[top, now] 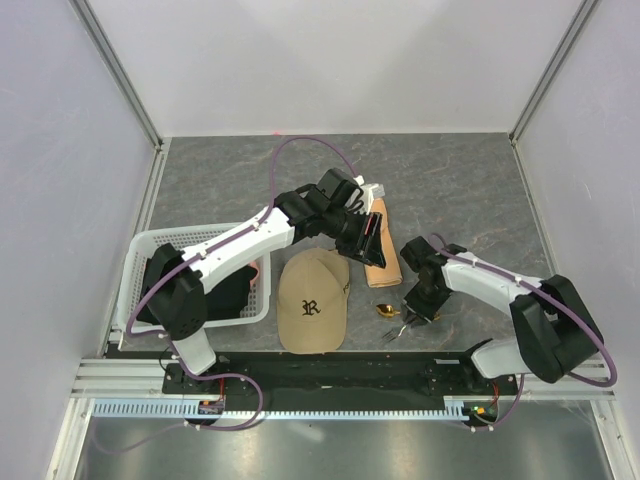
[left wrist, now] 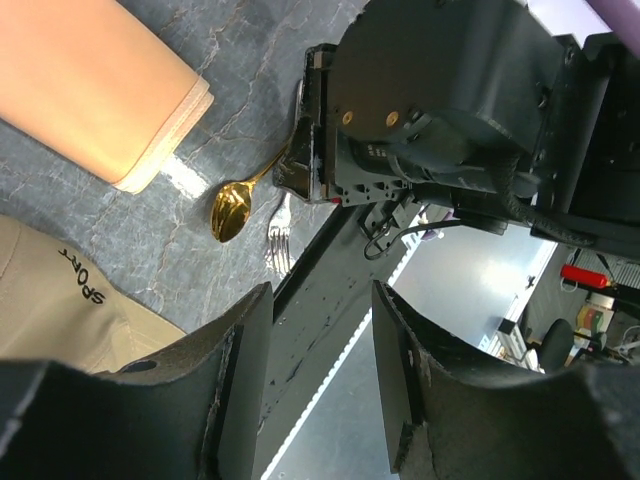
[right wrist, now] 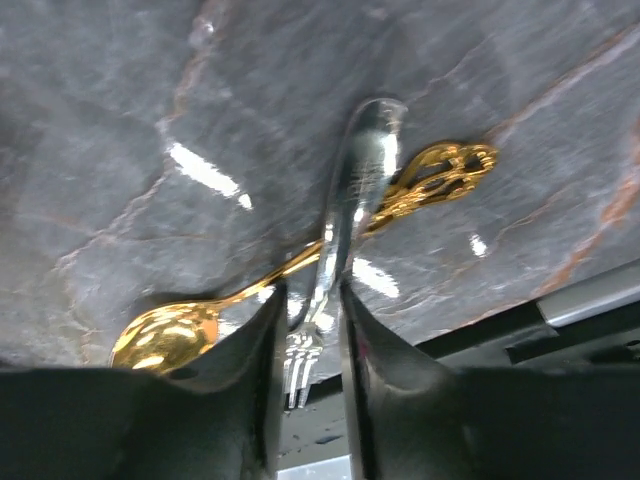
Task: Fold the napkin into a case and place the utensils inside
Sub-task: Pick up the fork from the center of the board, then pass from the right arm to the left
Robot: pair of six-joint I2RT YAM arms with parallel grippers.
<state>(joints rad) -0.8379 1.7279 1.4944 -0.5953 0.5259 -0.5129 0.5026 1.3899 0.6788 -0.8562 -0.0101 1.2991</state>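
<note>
The grey stone-patterned table (top: 470,190) is carrying everything. A white basket (top: 140,260) with a black cloth inside is standing far to the left of the left gripper (top: 372,232), near that arm's base.

The tan cap (top: 312,300) is lying between the two arms, on the near-left side of the left gripper and to the left of the right gripper (top: 412,318).

The napkin (top: 382,250) is already folded into a long peach strip. It is lying directly under the left gripper, and farther back than the right gripper. In the left wrist view, the napkin (left wrist: 90,80) is showing a layered end, and the left gripper (left wrist: 322,300) is standing about half open and holding nothing.

The gold spoon (top: 385,310) is lying on the table just to the left of the right gripper, with its bowl pointing toward the cap. The silver fork (top: 392,330) is crossing over the spoon's handle.

In the right wrist view, the right gripper (right wrist: 308,320) is reaching down over the fork (right wrist: 350,200), with its fingers (right wrist: 250,400) nearly together and the fork's neck sitting in the narrow gap. I cannot tell whether they are already pressing on it. The spoon (right wrist: 165,335) is passing just under the left finger.
</note>
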